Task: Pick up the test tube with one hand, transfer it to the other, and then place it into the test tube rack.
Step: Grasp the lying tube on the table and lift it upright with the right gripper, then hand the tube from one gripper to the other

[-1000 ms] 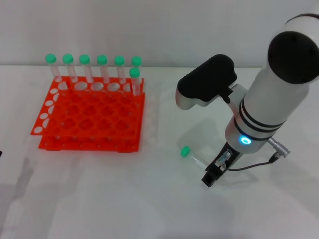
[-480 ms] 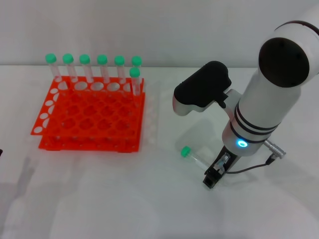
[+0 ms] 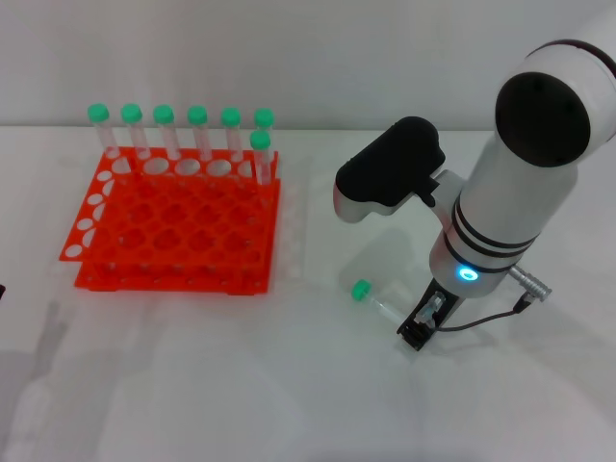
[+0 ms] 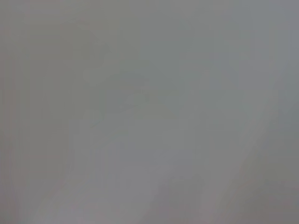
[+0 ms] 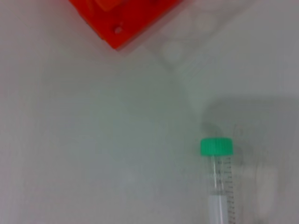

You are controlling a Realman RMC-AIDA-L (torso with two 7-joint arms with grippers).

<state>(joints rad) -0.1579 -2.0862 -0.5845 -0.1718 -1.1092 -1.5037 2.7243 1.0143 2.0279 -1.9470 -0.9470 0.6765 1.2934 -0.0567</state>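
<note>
The test tube [image 3: 373, 298], clear with a green cap, lies on the white table to the right of the orange-red test tube rack [image 3: 173, 231]. My right gripper [image 3: 421, 325] hangs low over the table at the tube's bottom end, under the white arm with black rings. The right wrist view shows the test tube [image 5: 219, 182] lying cap toward the corner of the rack [image 5: 126, 18]. My left gripper is out of view; the left wrist view is plain grey.
Several green-capped tubes [image 3: 197, 135] stand upright in the rack's back row, with one more [image 3: 260, 154] at the back right corner. White table [image 3: 241, 385] lies around the rack and tube.
My right arm has shifted slightly and the gripper tip has moved a little farther back, closer to the tube's end. The tube has hardly moved.
</note>
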